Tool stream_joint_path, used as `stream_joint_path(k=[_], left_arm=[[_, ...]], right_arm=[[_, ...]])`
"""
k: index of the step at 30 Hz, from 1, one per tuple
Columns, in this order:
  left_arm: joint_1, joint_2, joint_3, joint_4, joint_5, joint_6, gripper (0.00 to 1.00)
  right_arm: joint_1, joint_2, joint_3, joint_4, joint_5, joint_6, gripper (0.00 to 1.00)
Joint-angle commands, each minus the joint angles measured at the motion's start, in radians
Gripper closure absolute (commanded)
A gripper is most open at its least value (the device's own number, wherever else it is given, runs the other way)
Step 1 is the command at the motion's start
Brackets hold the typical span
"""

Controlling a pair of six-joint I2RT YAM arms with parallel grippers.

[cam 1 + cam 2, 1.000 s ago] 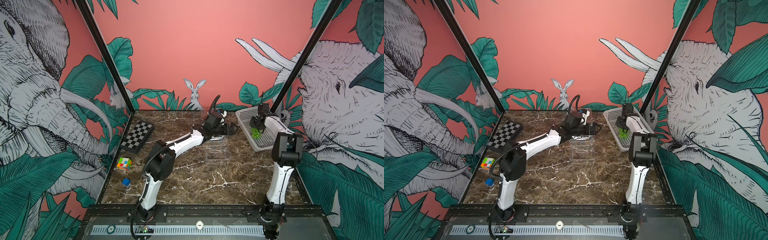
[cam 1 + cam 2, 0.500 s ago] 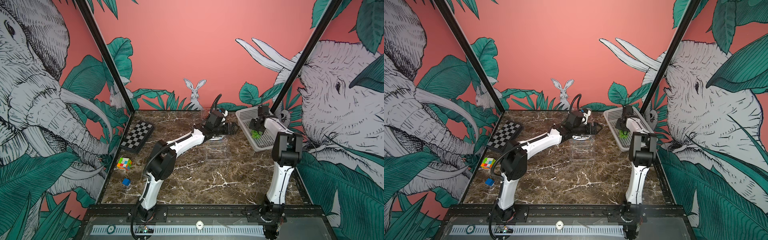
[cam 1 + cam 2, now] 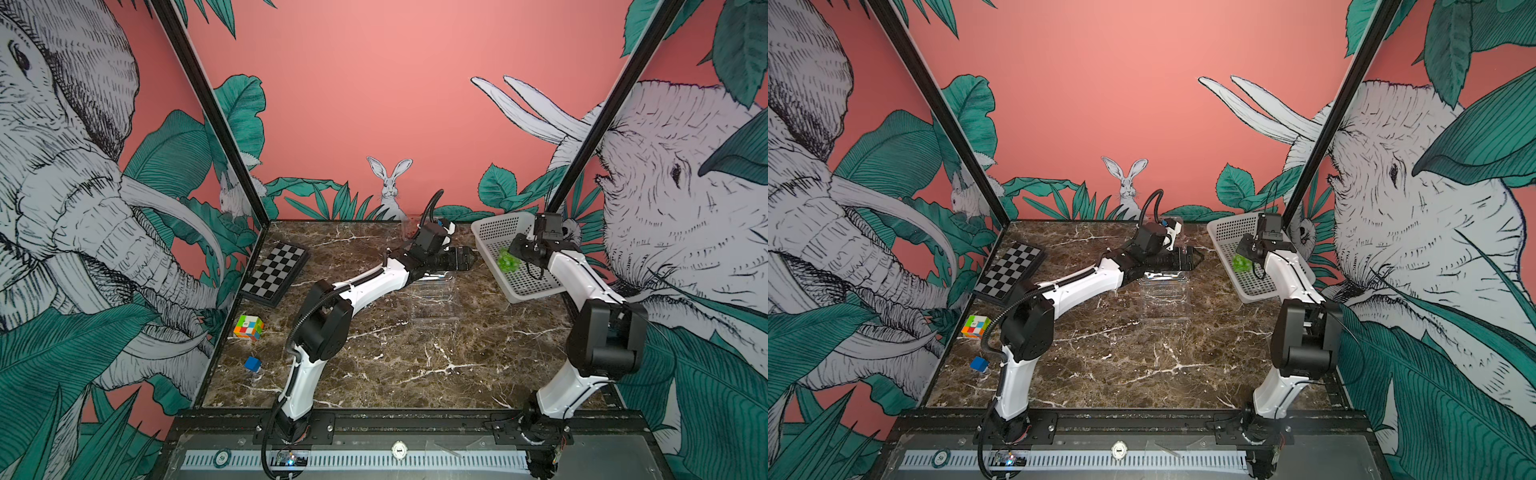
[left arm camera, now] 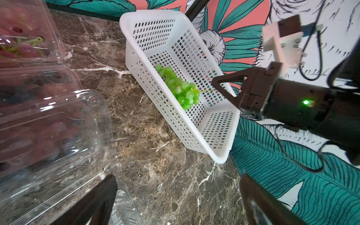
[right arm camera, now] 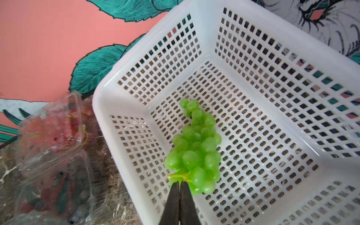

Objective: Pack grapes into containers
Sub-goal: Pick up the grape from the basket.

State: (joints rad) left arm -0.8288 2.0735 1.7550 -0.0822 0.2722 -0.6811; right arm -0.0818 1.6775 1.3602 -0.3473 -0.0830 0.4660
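Observation:
A bunch of green grapes (image 5: pixel 194 152) lies inside the white perforated basket (image 5: pixel 272 81), also seen as green grapes (image 3: pixel 508 261) (image 3: pixel 1241 263) (image 4: pixel 180 87). My right gripper (image 5: pixel 180 182) reaches into the basket, shut on the bunch's thin stem. My left gripper (image 4: pixel 178 176) is open and holds nothing, well above the marble between the basket and the containers. One clear container (image 3: pixel 434 299) lies open and empty mid-table. Closed containers (image 4: pixel 23 39) (image 4: pixel 48 120) at the back hold red and dark grapes.
The basket (image 3: pixel 490 232) sits at the back right against the wall. A folded chessboard (image 3: pixel 276 272), a colour puzzle cube (image 3: pixel 248 327) and a small blue block (image 3: pixel 252 363) lie along the left side. The left arm (image 3: pixel 365 286) stretches across the table's middle.
My right gripper's jaws have closed on the green bunch's stem. The left gripper has stayed where it was.

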Motion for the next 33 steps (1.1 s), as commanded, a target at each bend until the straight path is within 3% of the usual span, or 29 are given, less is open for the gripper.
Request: stream_joint_path(k=[1,12,25,33], left_arm=[[-0.004,-0.083,-0.046,0.031,0.000,-0.002,0.01],[-0.006,-0.142,-0.121,0.067,-0.005,-0.009,0.01],[-0.006,-0.220,-0.196,0.087,-0.033,0.001,0.01],[-0.004,-0.290,-0.240,0.069,-0.068,0.029,0.00]], right_arm=[[-0.003,-0.066,-0.040,0.067,-0.028,0.036,1.00],[-0.004,-0.258,0.010,0.023,-0.058,0.056,1.00],[0.003,-0.329,0.089,-0.008,-0.175,0.096,1.00],[0.108,-0.392,0.095,-0.026,-0.176,0.097,1.00]])
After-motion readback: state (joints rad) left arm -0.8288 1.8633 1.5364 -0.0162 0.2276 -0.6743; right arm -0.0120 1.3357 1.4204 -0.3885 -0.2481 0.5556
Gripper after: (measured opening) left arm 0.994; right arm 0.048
